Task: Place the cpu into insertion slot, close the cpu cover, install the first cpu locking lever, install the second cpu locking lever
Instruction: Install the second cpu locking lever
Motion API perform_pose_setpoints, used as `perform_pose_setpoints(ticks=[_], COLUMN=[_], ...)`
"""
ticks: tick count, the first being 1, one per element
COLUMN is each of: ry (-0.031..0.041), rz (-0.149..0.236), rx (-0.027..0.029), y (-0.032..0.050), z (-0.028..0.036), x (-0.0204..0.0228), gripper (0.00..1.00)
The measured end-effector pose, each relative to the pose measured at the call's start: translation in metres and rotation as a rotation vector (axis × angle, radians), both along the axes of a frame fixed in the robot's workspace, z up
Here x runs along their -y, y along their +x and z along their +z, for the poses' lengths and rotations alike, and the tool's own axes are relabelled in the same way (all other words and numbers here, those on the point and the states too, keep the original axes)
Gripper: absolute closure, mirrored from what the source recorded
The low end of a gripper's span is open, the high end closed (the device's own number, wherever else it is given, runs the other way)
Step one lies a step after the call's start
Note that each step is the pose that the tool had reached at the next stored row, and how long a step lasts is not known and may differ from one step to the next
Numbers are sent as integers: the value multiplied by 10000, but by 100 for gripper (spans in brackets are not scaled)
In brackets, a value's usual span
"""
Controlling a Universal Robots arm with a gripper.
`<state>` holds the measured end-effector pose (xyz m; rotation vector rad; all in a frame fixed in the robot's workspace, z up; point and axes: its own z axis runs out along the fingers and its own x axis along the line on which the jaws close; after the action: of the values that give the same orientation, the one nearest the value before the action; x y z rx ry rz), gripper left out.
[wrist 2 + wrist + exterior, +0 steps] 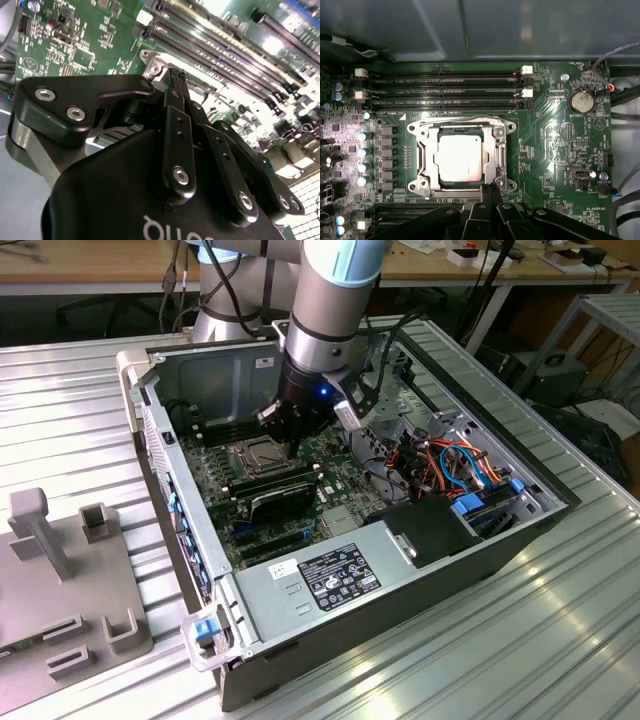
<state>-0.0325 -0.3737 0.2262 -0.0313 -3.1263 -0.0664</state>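
One ribbed metal tabletop (560, 640) carries one open computer case (250, 625) and one grey fixture block (60, 600) at the exterior view's left. One arm (335, 300) reaches down into the case. One green board (555, 145) lies flat on the case floor; one black card (283, 498) stands in it near the socket.

In the first wrist view four long black memory slots (445, 92) run beside the socket, and one round coin battery (581, 101) sits well apart from it.

One slot (422, 162) holds one cpu (458, 157), seated flat, silvery top up. One cover (497, 150) lies closed down around the cpu, its window framing the chip. One wire lever (455, 120) runs along the cover edge nearest the memory slots.

One hand (492, 192) stands at the cover edge opposite the memory slots, fingers (176, 95) pressed together, tips at the frame; whether they pinch anything cannot be told
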Motion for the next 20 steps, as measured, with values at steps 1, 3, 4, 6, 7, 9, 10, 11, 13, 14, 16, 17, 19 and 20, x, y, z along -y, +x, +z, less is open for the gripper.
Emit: perform_pose_setpoints(ticks=[1, 3, 4, 6, 7, 9, 10, 11, 13, 14, 16, 17, 19, 20], ry=[0, 0, -1, 0, 1, 0, 0, -1, -1, 0, -1, -1, -2, -3], rz=[0, 0, -2, 0, 1, -1, 2, 2, 1, 1, 1, -1, 1, 1], rx=[-5, -7, -9, -8, -8, -8, -7, -8, -8, -8, -8, -8, -9, -9], y=[0, 0, -3, -28, -50, -97, -121, -157, -238, -257, -303, -324, -363, -383], z=[0, 0, 0, -5, -7, -12, -16, -20, -29, -33, -41, -45, -51, -53], x=[19, 48, 48, 48, 48, 48, 48, 49, 48, 48, 48, 48, 49, 49], gripper=[89, 89, 89, 89, 89, 89, 89, 89, 89, 89, 89, 89, 89, 89])
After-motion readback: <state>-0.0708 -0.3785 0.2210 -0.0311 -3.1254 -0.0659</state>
